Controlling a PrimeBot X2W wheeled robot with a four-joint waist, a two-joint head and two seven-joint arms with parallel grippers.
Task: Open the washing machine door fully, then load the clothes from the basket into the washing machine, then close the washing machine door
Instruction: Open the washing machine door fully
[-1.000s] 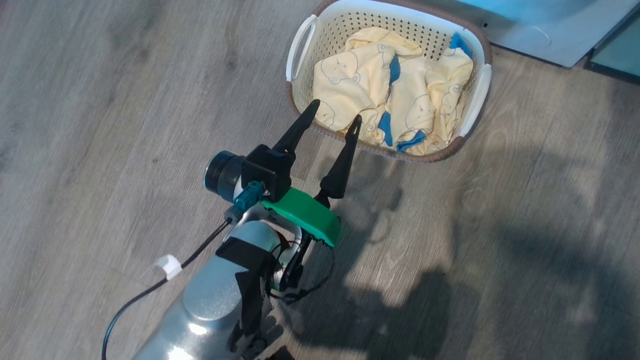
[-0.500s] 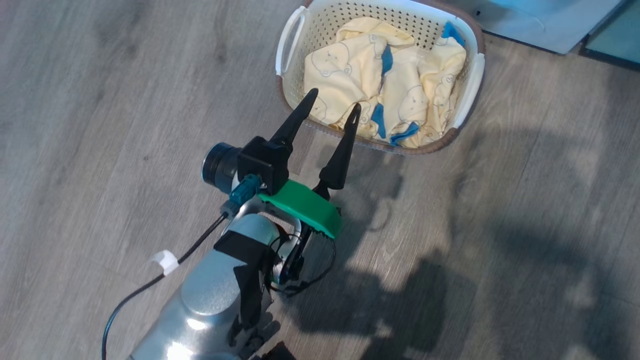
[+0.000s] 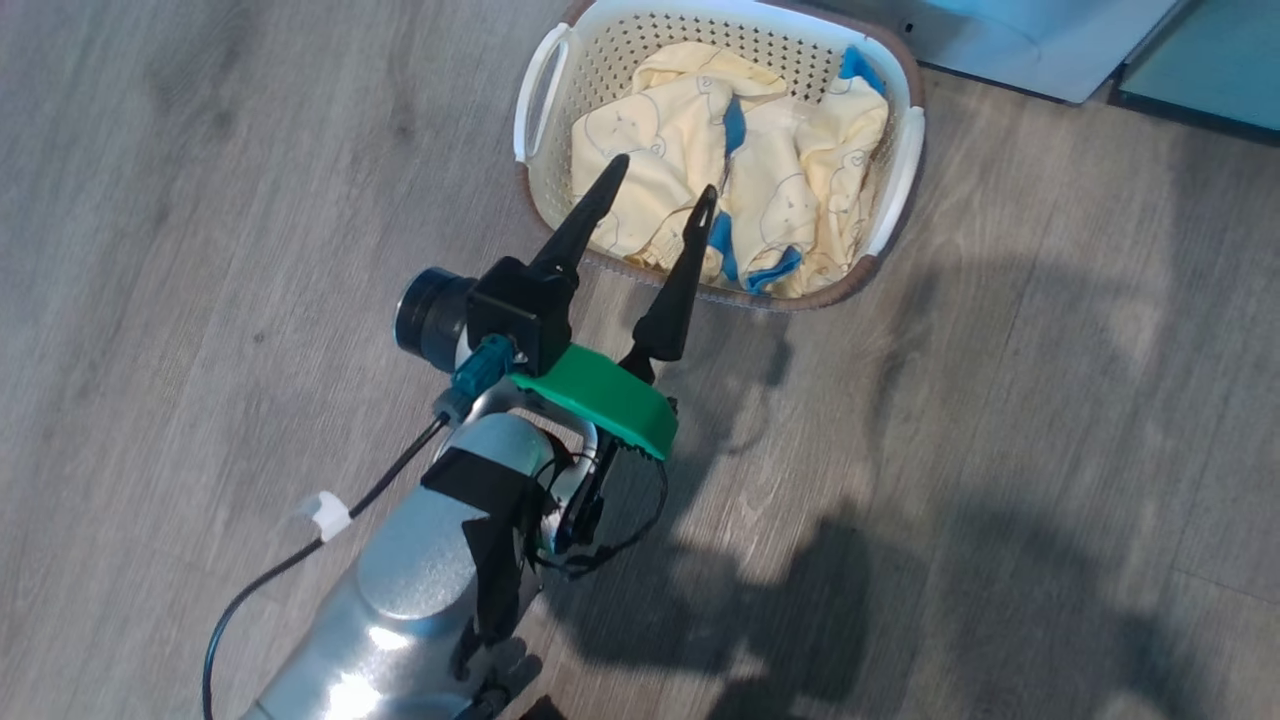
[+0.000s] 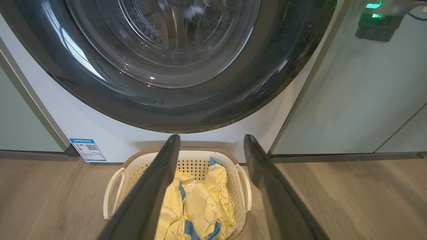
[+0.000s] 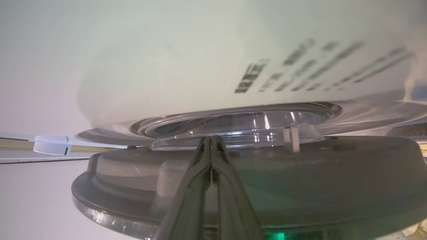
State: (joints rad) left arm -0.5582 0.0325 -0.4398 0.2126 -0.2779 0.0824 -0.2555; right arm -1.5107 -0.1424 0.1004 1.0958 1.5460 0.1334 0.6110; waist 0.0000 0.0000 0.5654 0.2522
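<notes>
The cream basket [image 3: 541, 94] stands on the floor, holding the pale yellow clothes [image 3: 650, 140] with blue trim. My left gripper [image 3: 664, 176] is open above the basket's near rim, its tips over the clothes with nothing between them. In the left wrist view, the left gripper [image 4: 210, 138] points at the basket [image 4: 115, 186] and clothes [image 4: 203, 206] below the washing machine door [image 4: 100, 93]. The white washing machine [image 4: 110, 133] rises behind. My right gripper [image 5: 210, 138] is shut and empty. It points at the door's grey inner side [image 5: 300, 180], which stands a little off the white front [image 5: 200, 66].
Pale green cabinets [image 4: 350, 100] flank the washer on both sides. A blue sticker [image 4: 87, 150] sits low on its front. A dark part with a green light [image 4: 378, 26] hangs by the door's right edge. Grey wood floor [image 3: 1000, 400] surrounds the basket.
The head camera has shifted, so the basket sits further left in the picture. My left gripper's tips reach further over the basket's near rim, still open.
</notes>
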